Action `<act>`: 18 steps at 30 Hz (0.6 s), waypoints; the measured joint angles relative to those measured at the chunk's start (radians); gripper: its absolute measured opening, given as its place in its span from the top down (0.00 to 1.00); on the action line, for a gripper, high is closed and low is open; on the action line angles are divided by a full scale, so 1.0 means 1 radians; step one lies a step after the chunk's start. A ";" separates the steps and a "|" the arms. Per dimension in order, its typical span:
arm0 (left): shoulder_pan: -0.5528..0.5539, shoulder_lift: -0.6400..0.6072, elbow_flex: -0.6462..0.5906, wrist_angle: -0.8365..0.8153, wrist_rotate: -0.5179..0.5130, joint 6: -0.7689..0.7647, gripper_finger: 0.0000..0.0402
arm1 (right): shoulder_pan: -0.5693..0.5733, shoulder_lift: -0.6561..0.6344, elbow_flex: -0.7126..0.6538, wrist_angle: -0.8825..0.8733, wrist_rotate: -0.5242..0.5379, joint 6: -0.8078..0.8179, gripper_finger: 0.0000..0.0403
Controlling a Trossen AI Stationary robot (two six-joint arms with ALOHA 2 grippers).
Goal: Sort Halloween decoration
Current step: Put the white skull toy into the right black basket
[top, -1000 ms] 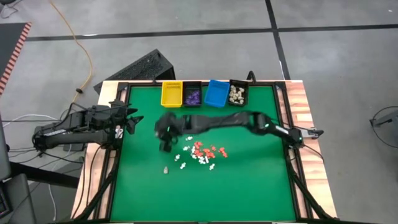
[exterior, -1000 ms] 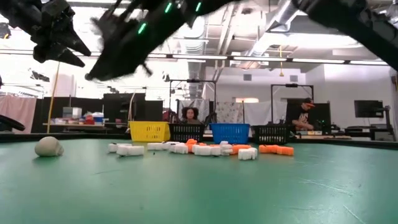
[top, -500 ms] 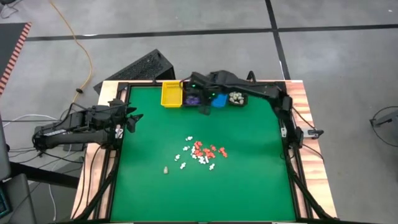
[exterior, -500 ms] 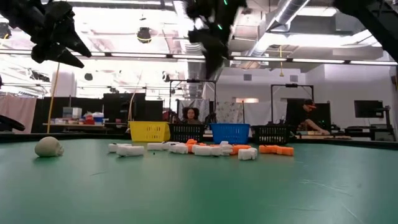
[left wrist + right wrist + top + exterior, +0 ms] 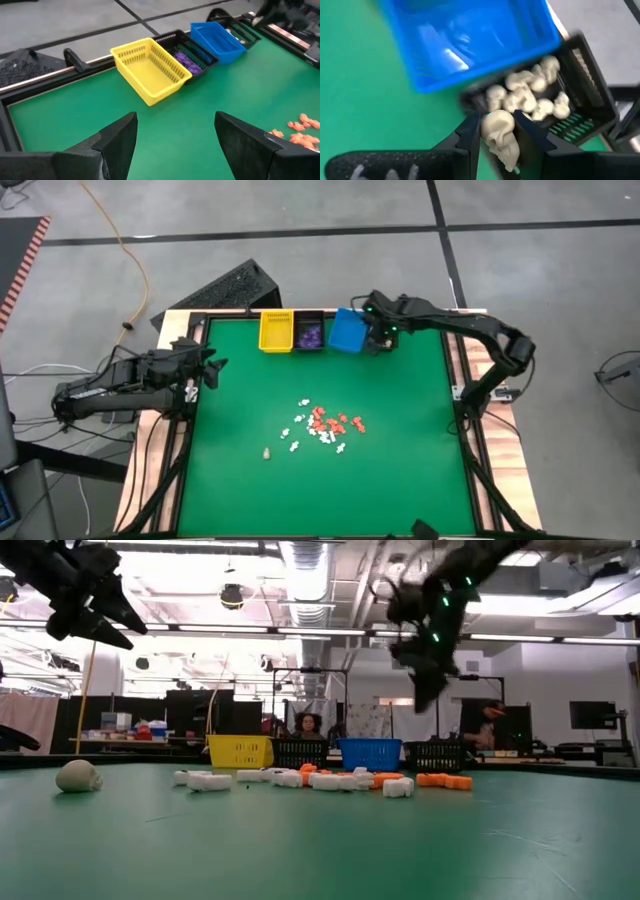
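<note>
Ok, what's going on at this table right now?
A two-arm robot is sorting small Halloween pieces into bins. The right gripper holds a cream skull above the black bin of matching skulls, next to the blue bin. The left gripper waits open at the table's left edge. A cluster of white and orange pieces and one lone cream piece lie unsorted on the green mat.

Four bins (image 5: 310,331) in row along far edge of worktop (image 5: 400,470). Relative to bins: scattered decoration pieces (image 5: 322,425) nearer camera, mid-worktop; lone piece (image 5: 267,452) beyond cluster, leftward; left gripper (image 5: 212,367) at left edge; right gripper (image 5: 377,340) over rightmost bin, gripping skull piece (image 5: 499,132).
</note>
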 joint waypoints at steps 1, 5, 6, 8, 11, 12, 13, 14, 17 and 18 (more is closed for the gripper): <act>0.000 0.000 0.000 0.000 -0.006 -0.004 0.36 | -0.015 -0.005 -0.038 0.041 0.000 0.008 0.70; 0.000 0.000 0.000 0.000 -0.015 -0.011 0.36 | -0.061 -0.003 -0.133 0.199 -0.010 0.061 0.68; 0.000 0.000 0.000 0.000 -0.015 -0.012 0.36 | -0.070 0.006 -0.141 0.213 -0.011 0.070 0.67; 0.000 0.000 0.000 0.000 -0.015 -0.013 0.36 | -0.085 0.023 -0.147 0.207 -0.013 0.078 0.63; 0.000 0.000 0.000 0.000 -0.015 -0.013 0.36 | -0.103 0.023 -0.145 0.210 -0.014 0.080 0.57; 0.000 0.000 0.000 0.000 -0.015 -0.013 0.36 | -0.109 0.020 -0.144 0.211 -0.014 0.080 0.55; 0.000 0.000 0.000 0.000 -0.016 -0.013 0.36 | -0.115 0.018 -0.144 0.208 -0.014 0.080 0.53; 0.000 0.000 0.000 0.000 -0.017 -0.013 0.36 | -0.120 0.017 -0.144 0.205 -0.014 0.081 0.50; 0.000 0.000 0.000 0.000 -0.018 -0.013 0.36 | -0.127 0.016 -0.136 0.189 -0.047 0.089 0.43; 0.000 0.000 0.000 0.000 -0.019 -0.013 0.36 | -0.129 0.016 -0.128 0.183 -0.098 0.089 0.41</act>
